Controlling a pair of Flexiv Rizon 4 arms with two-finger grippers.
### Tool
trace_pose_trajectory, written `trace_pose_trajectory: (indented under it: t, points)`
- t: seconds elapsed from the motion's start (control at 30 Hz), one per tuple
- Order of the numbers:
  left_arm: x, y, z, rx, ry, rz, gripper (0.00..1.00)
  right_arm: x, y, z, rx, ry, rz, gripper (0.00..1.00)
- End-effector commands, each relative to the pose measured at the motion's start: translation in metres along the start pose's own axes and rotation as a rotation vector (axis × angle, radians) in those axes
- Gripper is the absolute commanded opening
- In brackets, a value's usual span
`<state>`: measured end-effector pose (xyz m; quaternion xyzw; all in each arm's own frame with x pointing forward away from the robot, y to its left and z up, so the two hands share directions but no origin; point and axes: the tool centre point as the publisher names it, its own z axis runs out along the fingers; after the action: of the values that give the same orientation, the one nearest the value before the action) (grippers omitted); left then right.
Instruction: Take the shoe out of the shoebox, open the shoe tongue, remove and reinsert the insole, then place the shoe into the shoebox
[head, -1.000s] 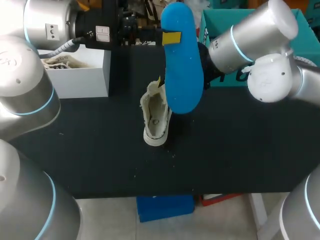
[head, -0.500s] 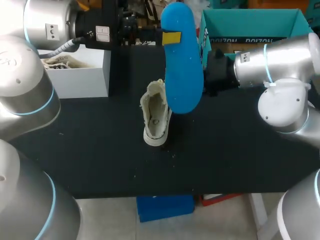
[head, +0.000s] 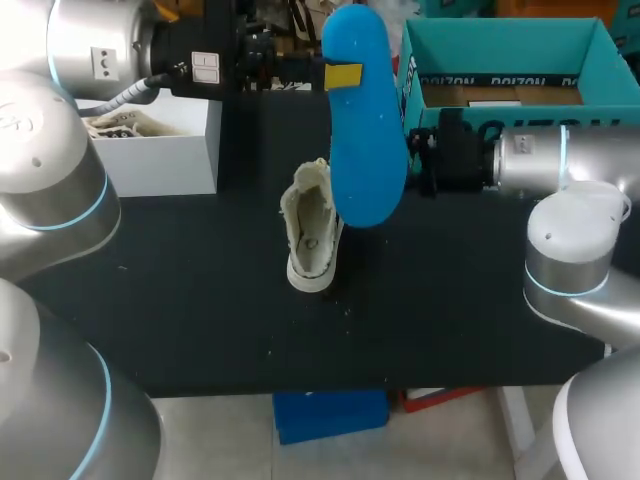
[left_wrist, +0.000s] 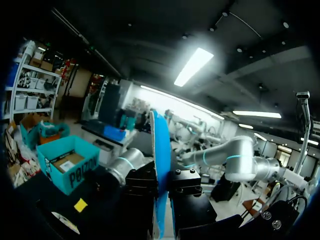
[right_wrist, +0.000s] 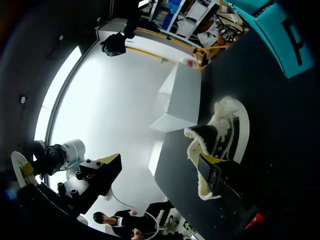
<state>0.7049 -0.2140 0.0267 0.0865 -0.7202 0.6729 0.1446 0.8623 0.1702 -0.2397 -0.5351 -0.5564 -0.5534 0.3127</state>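
Observation:
A blue insole (head: 365, 130) hangs upright above the table, with my left gripper (head: 343, 75) shut on its upper part. In the left wrist view the insole (left_wrist: 160, 140) stands edge-on between the fingers of the left gripper (left_wrist: 161, 186). The cream shoe (head: 312, 235) lies on the black table just below the insole, its opening facing up. My right gripper (head: 415, 160) sits level beside the insole, pointing left, partly behind it. In the right wrist view that gripper (right_wrist: 160, 167) is open wide, with the shoe (right_wrist: 220, 132) ahead of it. The teal shoebox (head: 500, 55) stands open at the back right.
A white box (head: 160, 145) holding another shoe stands at the back left of the table (head: 200, 320). My right arm's elbow (head: 575, 240) rises over the table's right side.
My right arm has pulled back to the right and risen a little, uncovering the teal shoebox. The left gripper, the insole and the shoe have stayed in place.

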Motion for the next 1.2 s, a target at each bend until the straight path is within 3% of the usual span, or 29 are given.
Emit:
trace_pose_trajectory:
  t: [0.03, 0.13, 0.17, 0.33, 0.37, 0.4, 1.03, 1.1, 1.2]
  points:
    - [-0.001, 0.004, 0.002, 0.022, -0.032, 0.200, 0.00, -0.003, -0.001, -0.003, 0.001, 0.076, -0.002, 1.00]
    - [0.003, 0.011, 0.000, 0.034, -0.064, 0.411, 0.00, -0.003, -0.001, -0.003, 0.001, 0.076, -0.002, 1.00]
    - [0.003, 0.017, 0.000, -0.006, -0.084, 0.507, 0.00, -0.003, -0.001, -0.003, 0.001, 0.076, -0.002, 1.00]
    - [0.003, 0.037, -0.004, -0.002, -0.121, 0.657, 0.00, -0.003, -0.001, -0.003, 0.001, 0.076, -0.002, 1.00]
    - [0.001, 0.041, -0.006, -0.018, -0.124, 0.665, 0.00, -0.003, -0.001, -0.003, 0.001, 0.076, -0.002, 1.00]
    - [-0.004, 0.047, -0.006, -0.088, -0.130, 0.645, 0.00, -0.003, -0.001, -0.003, 0.001, 0.076, -0.002, 1.00]
    - [-0.004, 0.047, -0.006, -0.088, -0.130, 0.645, 0.00, -0.003, -0.001, -0.003, 0.001, 0.076, -0.002, 1.00]
    - [0.003, 0.063, -0.004, -0.103, -0.139, 0.696, 0.00, -0.003, -0.001, -0.003, 0.001, 0.076, -0.002, 1.00]
    - [0.011, 0.090, -0.012, -0.060, -0.160, 0.770, 0.00, -0.003, -0.001, -0.003, 0.001, 0.076, -0.002, 1.00]
